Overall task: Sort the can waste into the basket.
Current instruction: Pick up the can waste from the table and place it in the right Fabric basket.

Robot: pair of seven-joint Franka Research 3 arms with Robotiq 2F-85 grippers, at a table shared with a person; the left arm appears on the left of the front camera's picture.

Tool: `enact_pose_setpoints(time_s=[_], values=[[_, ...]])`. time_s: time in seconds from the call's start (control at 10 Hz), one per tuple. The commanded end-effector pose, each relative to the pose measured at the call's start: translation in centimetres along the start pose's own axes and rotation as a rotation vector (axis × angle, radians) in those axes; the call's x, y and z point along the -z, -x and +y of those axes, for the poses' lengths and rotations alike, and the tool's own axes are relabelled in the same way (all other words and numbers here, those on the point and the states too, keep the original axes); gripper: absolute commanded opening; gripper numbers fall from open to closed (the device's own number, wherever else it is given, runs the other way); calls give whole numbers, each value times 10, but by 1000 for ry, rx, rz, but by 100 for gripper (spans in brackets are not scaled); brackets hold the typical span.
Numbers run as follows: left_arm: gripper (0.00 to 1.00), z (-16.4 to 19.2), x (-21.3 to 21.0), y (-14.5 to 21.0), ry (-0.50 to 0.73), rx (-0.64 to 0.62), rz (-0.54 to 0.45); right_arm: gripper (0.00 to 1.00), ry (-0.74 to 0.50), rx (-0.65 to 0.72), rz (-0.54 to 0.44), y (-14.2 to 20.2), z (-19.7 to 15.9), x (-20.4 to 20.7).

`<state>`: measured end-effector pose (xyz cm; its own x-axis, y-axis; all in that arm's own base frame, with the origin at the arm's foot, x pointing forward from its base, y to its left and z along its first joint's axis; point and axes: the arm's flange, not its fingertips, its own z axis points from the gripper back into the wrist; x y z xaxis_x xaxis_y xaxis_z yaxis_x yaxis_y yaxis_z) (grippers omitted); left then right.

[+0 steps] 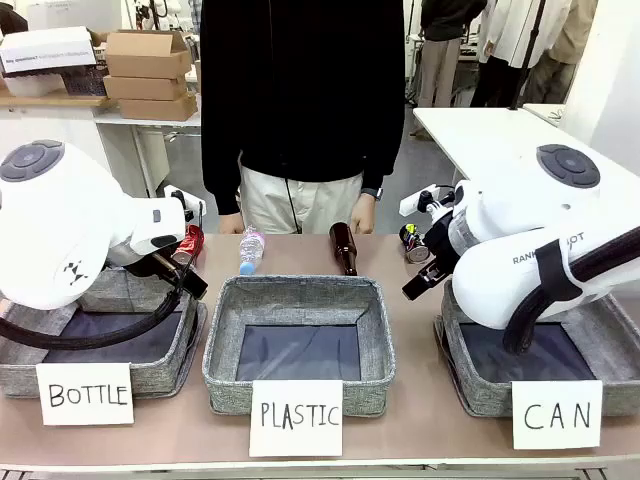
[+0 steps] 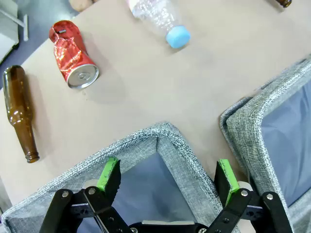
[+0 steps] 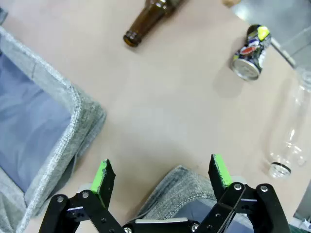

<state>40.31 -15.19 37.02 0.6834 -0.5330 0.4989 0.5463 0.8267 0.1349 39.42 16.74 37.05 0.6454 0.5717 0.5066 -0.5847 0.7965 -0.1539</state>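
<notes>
The shiny red crushed can [image 2: 73, 53] lies on the table beyond the BOTTLE basket [image 2: 163, 141]; in the front view the red can [image 1: 192, 241] peeks out behind my left arm. My left gripper [image 2: 167, 174] hangs open over that basket's corner. The black can with green-yellow marks [image 3: 250, 51] lies ahead of my right gripper [image 3: 163, 174], which is open above the far left corner of the CAN basket [image 3: 180, 182]. From the front, the black can [image 1: 412, 242] sits behind the CAN basket [image 1: 485, 395], which holds nothing visible.
A brown glass bottle [image 2: 19, 111] lies left of the red can; another brown bottle [image 1: 344, 247] and a clear plastic bottle [image 1: 251, 250] lie behind the PLASTIC basket [image 1: 225, 375]. Another clear bottle [image 3: 289, 131] lies near the black can. A person [image 1: 300, 100] stands at the far edge.
</notes>
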Motion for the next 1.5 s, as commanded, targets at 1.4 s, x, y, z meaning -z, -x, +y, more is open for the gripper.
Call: enact_pose_setpoints(time_s=[1.4], values=[[100, -3, -47, -9, 10, -22, -38, 100, -19, 34, -78, -3, -1, -52]])
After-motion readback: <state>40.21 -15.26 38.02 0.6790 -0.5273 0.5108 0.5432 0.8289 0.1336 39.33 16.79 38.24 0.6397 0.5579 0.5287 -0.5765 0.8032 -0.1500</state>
